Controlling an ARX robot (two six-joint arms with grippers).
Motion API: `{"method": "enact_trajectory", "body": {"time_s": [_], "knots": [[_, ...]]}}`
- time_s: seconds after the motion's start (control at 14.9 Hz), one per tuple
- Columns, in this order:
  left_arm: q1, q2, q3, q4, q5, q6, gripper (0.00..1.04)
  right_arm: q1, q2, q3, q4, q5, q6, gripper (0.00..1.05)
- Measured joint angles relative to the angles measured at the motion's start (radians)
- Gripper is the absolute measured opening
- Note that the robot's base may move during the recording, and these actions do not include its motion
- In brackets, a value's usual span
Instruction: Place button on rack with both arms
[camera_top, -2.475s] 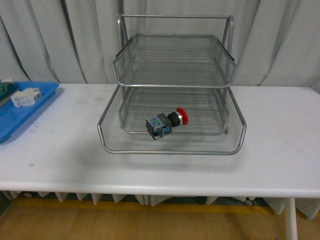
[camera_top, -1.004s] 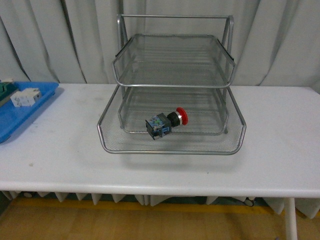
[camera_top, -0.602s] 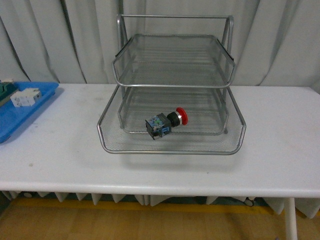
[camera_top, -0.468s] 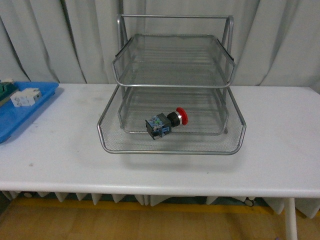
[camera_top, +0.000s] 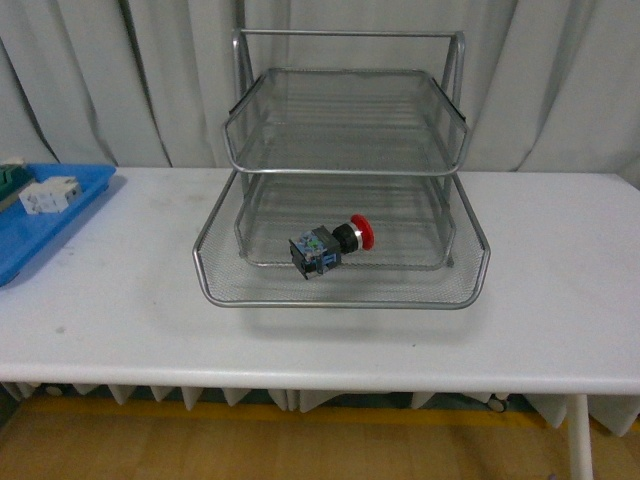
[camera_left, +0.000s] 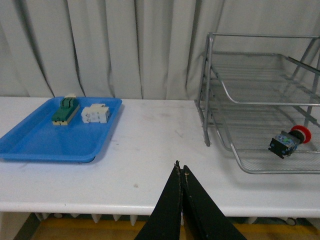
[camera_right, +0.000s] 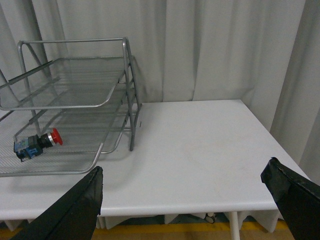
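The button (camera_top: 333, 242) lies on its side in the bottom tier of the rack (camera_top: 345, 120), unmoved over the last seconds; the placement looks done. Both arms sit clear of the rack at the surface's (camera_top: 540, 300) edge; left hand (camera_left: 181, 175) pinched together, right hand (camera_right: 184, 167) spread wide, both empty.

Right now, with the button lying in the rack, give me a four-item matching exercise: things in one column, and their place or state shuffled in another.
Things:
1. button
2. white block
3. left gripper
4. right gripper

Place or state:
A. fingers spread wide
B. on the blue tray
C. fingers closed together
D. in the lowest tier of the rack

Pairs: 1-D, 2-B, 3-C, 4-A
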Motion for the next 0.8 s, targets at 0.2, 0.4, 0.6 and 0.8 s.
{"method": "enact_trajectory", "body": {"time_s": [0.2, 0.4, 0.6, 0.8], "knots": [[0.000, 0.000, 0.000, 0.004, 0.000, -0.002, 0.31, -0.005, 0.011, 0.010, -0.046, -0.017, 0.002, 0.98], [0.000, 0.000, 0.000, 0.004, 0.000, -0.002, 0.67, -0.003, 0.424, 0.201, -0.047, -0.143, 0.013, 0.98], [0.000, 0.000, 0.000, 0.004, 0.000, -0.001, 1.00, 0.058, 0.855, 0.348, 0.010, -0.127, 0.021, 0.93], [0.000, 0.000, 0.000, 0.004, 0.000, -0.002, 0.98, 0.222, 1.262, 0.472, 0.103, -0.100, 0.142, 0.54]]}}
